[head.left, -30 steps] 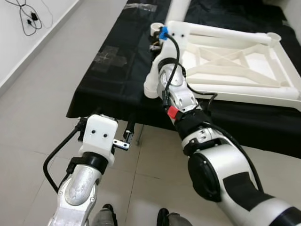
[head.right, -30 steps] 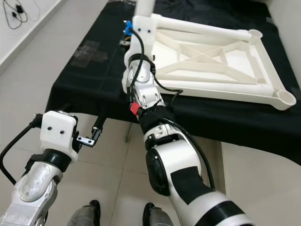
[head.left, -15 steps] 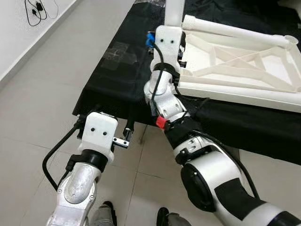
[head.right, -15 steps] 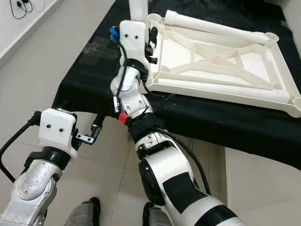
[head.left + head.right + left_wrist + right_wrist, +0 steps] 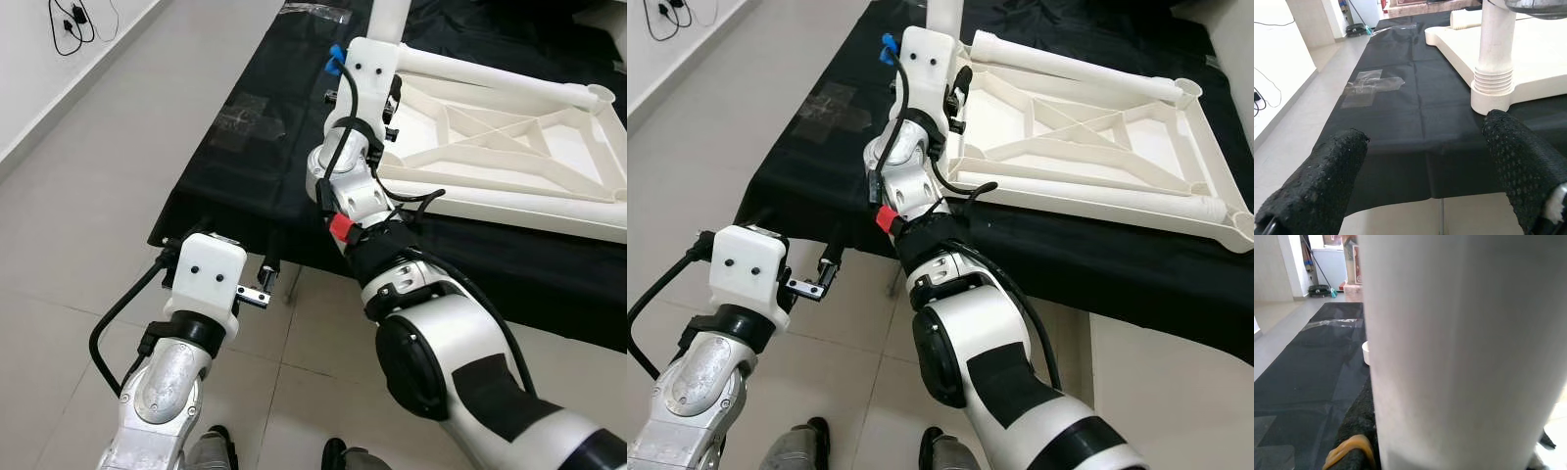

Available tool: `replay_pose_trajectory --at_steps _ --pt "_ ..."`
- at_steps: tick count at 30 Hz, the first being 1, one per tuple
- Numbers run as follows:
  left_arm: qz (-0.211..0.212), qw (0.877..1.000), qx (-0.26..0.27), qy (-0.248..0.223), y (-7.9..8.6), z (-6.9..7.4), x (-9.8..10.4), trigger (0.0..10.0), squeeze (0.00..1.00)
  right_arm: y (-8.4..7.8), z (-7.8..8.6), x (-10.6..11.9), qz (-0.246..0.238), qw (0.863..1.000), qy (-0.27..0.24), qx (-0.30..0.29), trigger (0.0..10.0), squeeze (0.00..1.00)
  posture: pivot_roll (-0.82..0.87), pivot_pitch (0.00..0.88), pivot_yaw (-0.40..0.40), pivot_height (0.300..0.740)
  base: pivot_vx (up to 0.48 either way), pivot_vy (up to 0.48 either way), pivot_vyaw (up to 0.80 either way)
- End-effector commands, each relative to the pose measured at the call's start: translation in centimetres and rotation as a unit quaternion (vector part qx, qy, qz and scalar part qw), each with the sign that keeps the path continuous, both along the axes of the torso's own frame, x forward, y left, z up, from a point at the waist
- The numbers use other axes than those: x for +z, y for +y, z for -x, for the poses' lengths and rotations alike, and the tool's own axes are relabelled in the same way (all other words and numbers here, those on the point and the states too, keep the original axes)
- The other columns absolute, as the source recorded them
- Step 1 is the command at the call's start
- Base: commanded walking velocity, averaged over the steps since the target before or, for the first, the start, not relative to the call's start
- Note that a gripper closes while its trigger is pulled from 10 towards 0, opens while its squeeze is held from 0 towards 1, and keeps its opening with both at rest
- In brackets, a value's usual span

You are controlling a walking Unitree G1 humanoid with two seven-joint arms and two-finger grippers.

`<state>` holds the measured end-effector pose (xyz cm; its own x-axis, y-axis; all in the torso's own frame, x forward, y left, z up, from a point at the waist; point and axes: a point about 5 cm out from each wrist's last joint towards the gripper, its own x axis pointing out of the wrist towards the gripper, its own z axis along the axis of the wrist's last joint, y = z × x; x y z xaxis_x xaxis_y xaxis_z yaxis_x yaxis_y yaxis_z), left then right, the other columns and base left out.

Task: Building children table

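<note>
The left gripper (image 5: 263,284) hangs idle just off the bench (image 5: 245,157) edge, fingers (image 5: 1322,181) spread wide and empty; the right arm reaches forward over the bench, wrist turned up, its gripper (image 5: 377,83) clamped round the upright white leg (image 5: 389,20) at the near-left corner of the upturned tabletop (image 5: 509,147). A tilted leg could cross-thread in its socket; a slack grip could let it slip.

The white leg (image 5: 390,18) runs past the frame's top edge.
</note>
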<state>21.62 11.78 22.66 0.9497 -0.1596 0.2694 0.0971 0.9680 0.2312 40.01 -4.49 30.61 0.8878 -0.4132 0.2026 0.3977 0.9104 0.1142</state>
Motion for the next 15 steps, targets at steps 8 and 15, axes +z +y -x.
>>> replay_pose_trajectory --at_steps 8,15 --pt "-0.001 1.000 0.002 0.009 0.0 0.0 -0.5 10.0 0.00 -1.9 -0.1 -8.9 -0.051 0.975 0.213 -0.034 10.0 0.00 0.14 0.283 -0.098 0.740 0.000 0.000 0.00" --pt "-0.005 1.000 -0.002 0.008 0.0 0.0 -0.4 10.0 0.00 -3.6 0.1 -10.2 -0.108 0.961 0.238 -0.088 10.0 0.00 0.14 0.285 -0.095 0.740 0.000 0.000 0.00"
